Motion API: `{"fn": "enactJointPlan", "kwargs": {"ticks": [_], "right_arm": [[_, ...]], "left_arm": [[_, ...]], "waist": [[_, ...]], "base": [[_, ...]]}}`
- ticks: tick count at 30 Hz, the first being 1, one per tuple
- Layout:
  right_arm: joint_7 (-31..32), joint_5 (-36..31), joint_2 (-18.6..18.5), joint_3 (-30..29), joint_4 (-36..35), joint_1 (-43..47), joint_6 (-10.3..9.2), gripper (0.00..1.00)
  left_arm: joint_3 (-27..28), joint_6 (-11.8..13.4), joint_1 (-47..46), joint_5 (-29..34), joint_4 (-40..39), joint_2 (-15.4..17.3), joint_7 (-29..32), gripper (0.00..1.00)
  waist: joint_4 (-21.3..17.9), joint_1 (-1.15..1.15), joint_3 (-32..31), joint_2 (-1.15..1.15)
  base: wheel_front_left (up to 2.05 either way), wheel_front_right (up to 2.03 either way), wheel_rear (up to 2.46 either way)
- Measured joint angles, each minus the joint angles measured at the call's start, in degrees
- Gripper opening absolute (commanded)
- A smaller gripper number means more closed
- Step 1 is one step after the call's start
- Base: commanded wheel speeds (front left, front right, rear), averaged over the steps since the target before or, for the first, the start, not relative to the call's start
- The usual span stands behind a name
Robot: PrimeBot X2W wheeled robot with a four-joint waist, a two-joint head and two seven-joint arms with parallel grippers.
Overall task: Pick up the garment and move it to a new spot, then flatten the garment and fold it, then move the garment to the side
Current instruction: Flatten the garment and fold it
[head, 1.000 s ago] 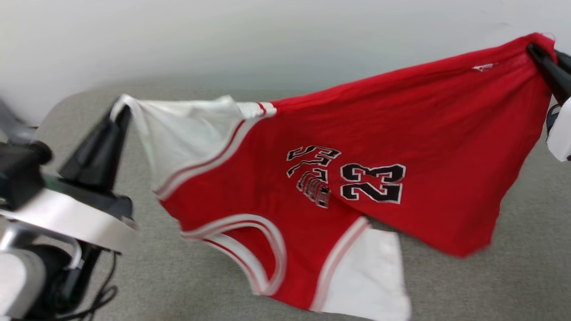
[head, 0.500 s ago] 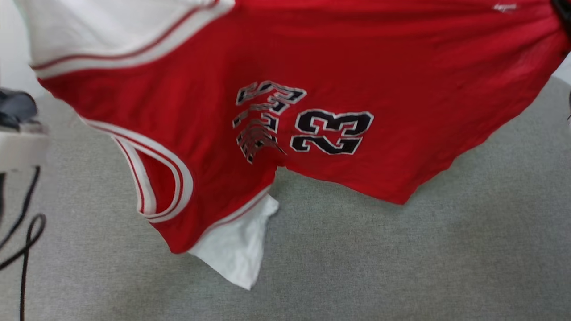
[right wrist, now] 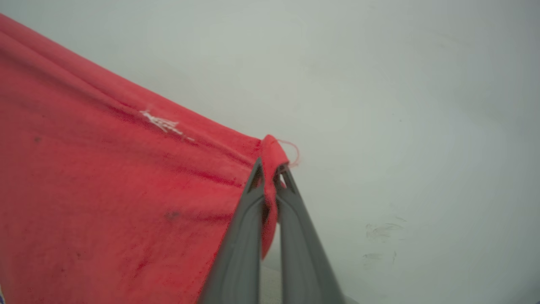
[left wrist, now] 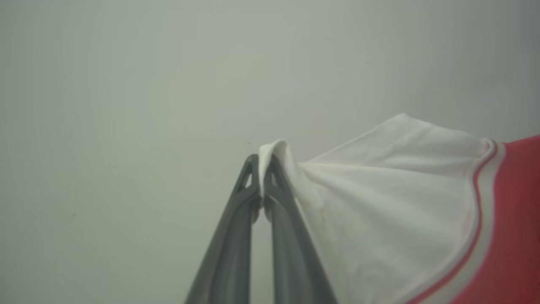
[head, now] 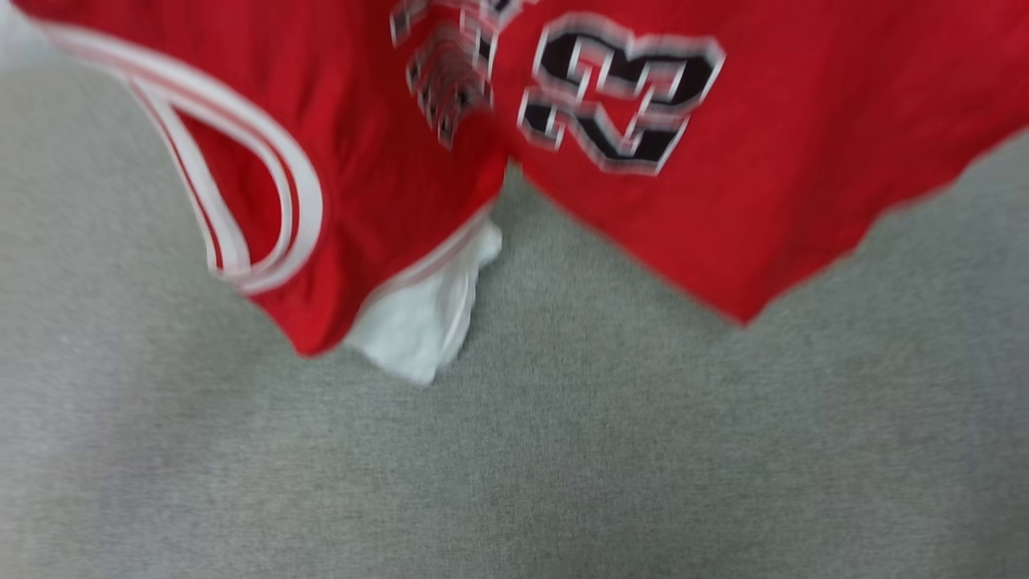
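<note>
left gripper: fingers clenched on the edge of a white sleeve, cloth pulled taut twd the red body at the right of the left wrist view, pale wall behind. head view, blurred: the jersey t-shirt hangs spread across the top, over the grey desk. at left the striped collar loop droops. beside it the other white sleeve dangles lowest, can't tell if it touches the desk. mid-top, black-and-white "23" print. further right a red hem corner points down. right gripper: fingers clenched on a red corner w/ a loose thread, fabric stretching off to the left.
</note>
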Motion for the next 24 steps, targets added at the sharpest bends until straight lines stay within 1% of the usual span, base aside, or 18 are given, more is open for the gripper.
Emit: {"fn": "enactJointPlan", "kwargs": {"ticks": [2, 7, 8, 10, 11, 12, 15, 17, 20, 24], "right_arm": [[-0.24, -0.81, -0.57, -0.03, 0.87, -3.36, 0.0, 0.0], [-2.11, -3.92, -1.57, 1.44, 5.48, -13.78, 0.01, 0.0], [-2.63, -5.12, -2.2, 2.55, 6.54, -15.96, 0.01, 0.0], [-4.44, -9.81, -6.04, 6.91, 8.59, -20.51, 0.02, 0.0], [-5.45, -10.98, -7.0, 8.03, 10.28, -23.1, 0.02, 0.0], [-6.04, -11.49, -7.0, 8.8, 12.33, -25.84, 0.02, 0.0], [-8.08, -13.69, -5.05, 9.75, 18.83, -33.32, 0.03, 0.0], [-9.8, -15.51, -3.36, 9.28, 22.73, -37.87, 0.03, 0.0], [-12.14, -17.75, 0.09, 7.56, 29.49, -43.75, 0.03, 0.0], [-17.01, -22.45, 1.89, 8.69, 35.91, -49.87, 0.03, 0.0]], "left_arm": [[-0.59, -2.37, -4.76, 0.07, 2.15, 0.09, 0.96, 0.0], [-2.88, -8.62, -18.74, 3.23, 10.05, 0.08, 1.79, 0.0], [-3.65, -9.98, -21.75, 4.08, 11.99, -0.42, 1.85, 0.0], [-5.31, -12.49, -28.17, 5.92, 16.16, -2.1, 1.68, 0.0], [-6.13, -13.5, -31.25, 6.99, 18.58, -3.26, 1.33, 0.0], [-7.01, -14.26, -34.37, 8.08, 21.15, -4.48, 1.0, 0.0], [-9.68, -16.29, -42.81, 10.7, 28.98, -7.47, 0.01, 0.0], [-11.66, -17.27, -47.78, 11.73, 34.39, -9.28, -1.05, 0.0], [-14.8, -18.0, -54.42, 13.89, 41.18, -11.44, -3.64, 0.0], [-16.77, -18.18, -61.01, 15.0, 49.37, -13.58, -9.12, 0.0]], "waist": [[0.02, 0.0, 2.47, 0.0], [0.18, 0.01, 9.26, 0.0], [0.23, 0.01, 10.63, 0.0], [0.4, 0.01, 13.39, 0.0], [0.54, 0.01, 14.7, 0.0], [0.71, 0.01, 16.01, 0.0], [1.37, 0.02, 19.51, 0.0], [1.89, 0.02, 21.48, 0.0], [2.85, 0.02, 23.67, -0.01], [4.04, 0.02, 25.66, 0.0]], "base": [[0.0, 0.0, 0.0], [0.0, 0.0, 0.0], [0.0, 0.0, 0.0], [0.0, 0.0, 0.0], [0.0, 0.0, 0.0], [0.0, 0.0, 0.0], [0.0, 0.0, 0.0], [0.0, 0.0, 0.0], [0.0, 0.0, 0.0], [0.0, 0.0, 0.0]]}}
